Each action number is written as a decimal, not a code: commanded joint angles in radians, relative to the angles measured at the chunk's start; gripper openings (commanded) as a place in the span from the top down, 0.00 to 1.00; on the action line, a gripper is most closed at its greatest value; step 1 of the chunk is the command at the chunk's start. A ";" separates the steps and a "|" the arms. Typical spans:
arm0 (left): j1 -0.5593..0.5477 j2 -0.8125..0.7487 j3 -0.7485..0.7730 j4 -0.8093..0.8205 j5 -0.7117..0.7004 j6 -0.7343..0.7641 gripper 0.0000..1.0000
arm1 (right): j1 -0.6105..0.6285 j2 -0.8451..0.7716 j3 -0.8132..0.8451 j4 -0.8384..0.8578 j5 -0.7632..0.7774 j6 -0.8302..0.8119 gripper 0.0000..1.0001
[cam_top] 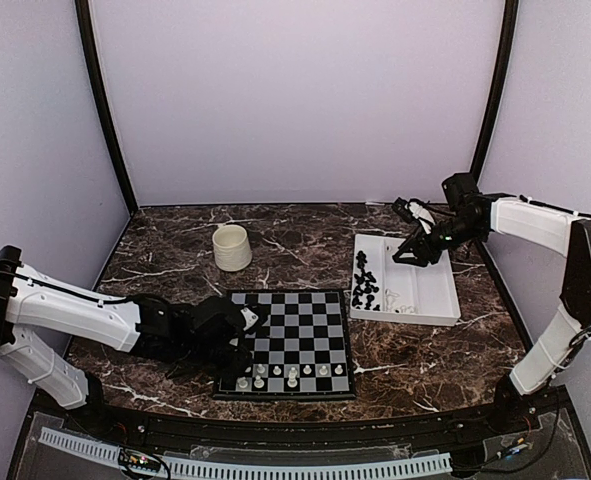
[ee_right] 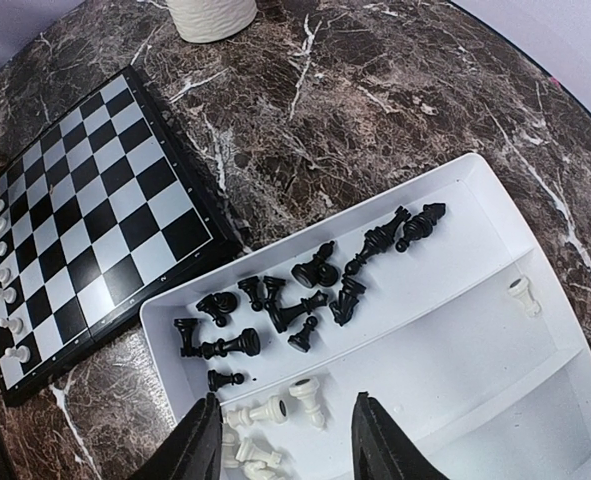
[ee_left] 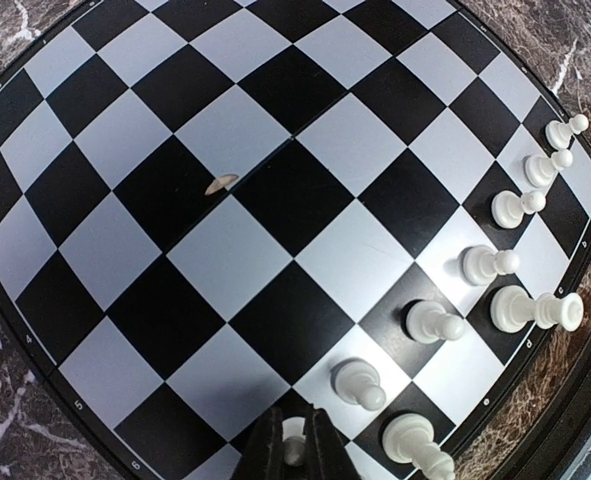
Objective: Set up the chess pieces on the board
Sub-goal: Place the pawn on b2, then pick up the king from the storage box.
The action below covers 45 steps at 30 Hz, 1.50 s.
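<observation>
A tiny white plastic pawn [ee_left: 293, 448] is pinched in the narrow left claw [ee_left: 294, 425] at seven o'clock on the checked black-and-grey board [ee_left: 225, 250]; a release is judged to be needed next. The right claw [ee_right: 287, 445] is seen half-wide and empty.

top external: you sit high, above and behind the arm bases, facing the back wall. Far off, so the whole table [cam_top: 305, 235] fits. Board [cam_top: 300, 320] lower centre, white tray [cam_top: 430, 290] centre right, cup [cam_top: 232, 247] upper left of the board.
left wrist: you're right down over the board [ee_left: 225, 230], which fills the frame, bent by the lens. Left gripper [ee_left: 293, 438] pokes in bottom centre, a white pawn [ee_left: 294, 452] between its fingers.
right wrist: you're mid height over the tray [ee_right: 455, 380], lower right. Tilted, so the board [ee_right: 105, 190] lands left and the cup [ee_right: 212, 15] at the top edge. Right gripper [ee_right: 290, 435] at the bottom.
shared: board and its row of white pieces [cam_top: 290, 372] in all three. Tray and cup in top external and right wrist only.
</observation>
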 commanded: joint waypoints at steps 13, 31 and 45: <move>-0.012 -0.031 -0.026 -0.052 -0.027 -0.021 0.85 | -0.003 0.005 0.002 0.001 -0.020 -0.013 0.54; -0.016 -0.126 0.017 -0.041 -0.052 0.006 0.62 | -0.003 0.009 0.041 -0.033 -0.058 -0.005 0.54; 0.170 -0.033 0.358 0.051 0.003 0.097 0.43 | -0.001 0.193 0.270 -0.243 0.113 0.016 0.58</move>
